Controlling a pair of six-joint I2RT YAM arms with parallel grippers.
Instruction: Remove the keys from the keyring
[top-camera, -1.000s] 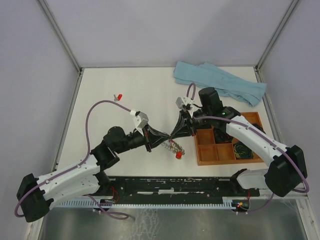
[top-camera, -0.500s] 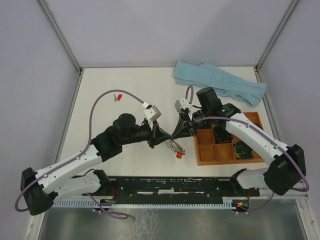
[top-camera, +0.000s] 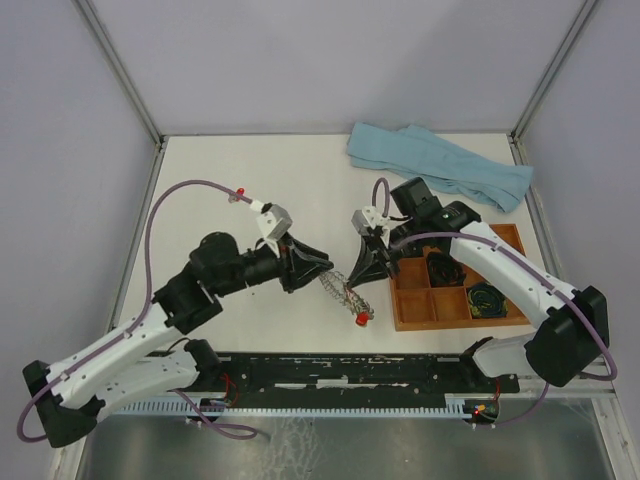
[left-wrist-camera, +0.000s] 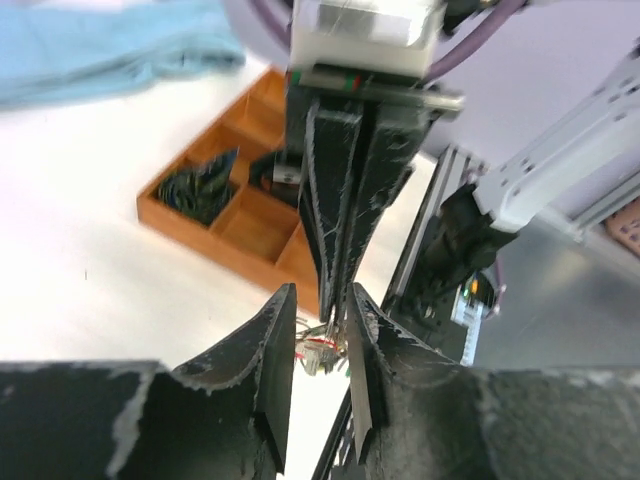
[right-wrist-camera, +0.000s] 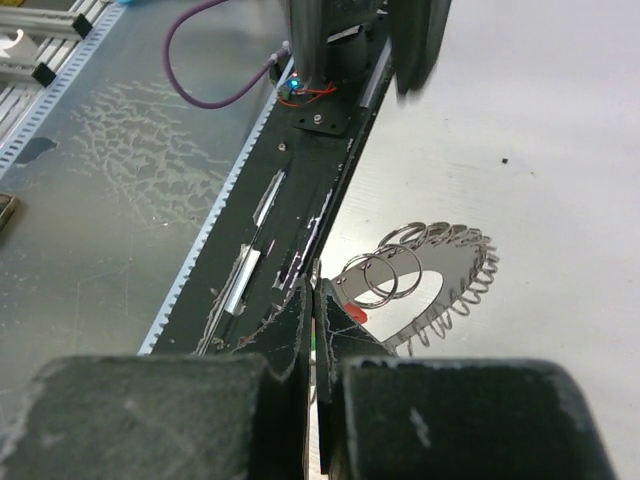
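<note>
From my seat I count one keyring (top-camera: 342, 290); two red-headed keys, one key (top-camera: 360, 318) beside the ring, the other key (top-camera: 240, 192) further up the one white table (top-camera: 220, 160); one wooden tray (top-camera: 430, 322); two dark coiled bundles (top-camera: 441, 268) inside; one blue cloth (top-camera: 440, 170); two arms (top-camera: 130, 350).

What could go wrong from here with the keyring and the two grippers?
The right gripper pinches the keyring only at its edge, so it may slip out. The left gripper, open, stands a short way from the right one's tips; closing in could hit them or catch loops instead of the red key.
</note>
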